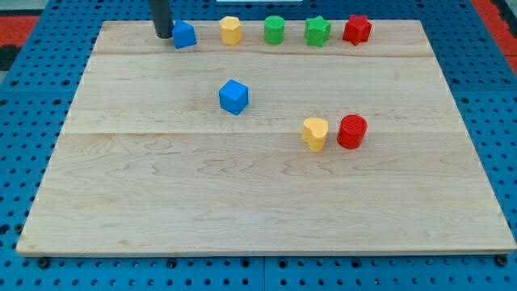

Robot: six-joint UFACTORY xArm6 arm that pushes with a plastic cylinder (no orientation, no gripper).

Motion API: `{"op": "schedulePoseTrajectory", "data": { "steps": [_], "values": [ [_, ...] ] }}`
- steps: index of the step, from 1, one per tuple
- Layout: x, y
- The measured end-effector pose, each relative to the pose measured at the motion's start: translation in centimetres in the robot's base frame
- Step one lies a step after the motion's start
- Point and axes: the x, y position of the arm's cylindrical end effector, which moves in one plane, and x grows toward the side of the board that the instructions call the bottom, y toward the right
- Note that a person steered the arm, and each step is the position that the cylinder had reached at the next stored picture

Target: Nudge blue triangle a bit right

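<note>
The blue triangle (185, 35) sits near the board's top edge, left of centre. My tip (164, 35) stands just to its left, touching or almost touching its left side. The rod rises out of the view's top. A blue cube (233, 96) lies lower, near the board's middle.
To the right of the blue triangle along the top run a yellow hexagon (231, 31), a green cylinder (275, 30), a green star (317, 31) and a red star (356, 29). A yellow heart (315, 133) and a red cylinder (352, 131) sit right of centre on the wooden board (242, 210).
</note>
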Motion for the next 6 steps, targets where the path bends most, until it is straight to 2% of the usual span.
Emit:
{"op": "schedulePoseTrajectory", "data": {
  "steps": [1,2,4,6],
  "values": [
    [0.3,-2.5],
    [3.4,-3.1],
    [0.6,-2.2],
    [-0.2,0.2]
  ]
}}
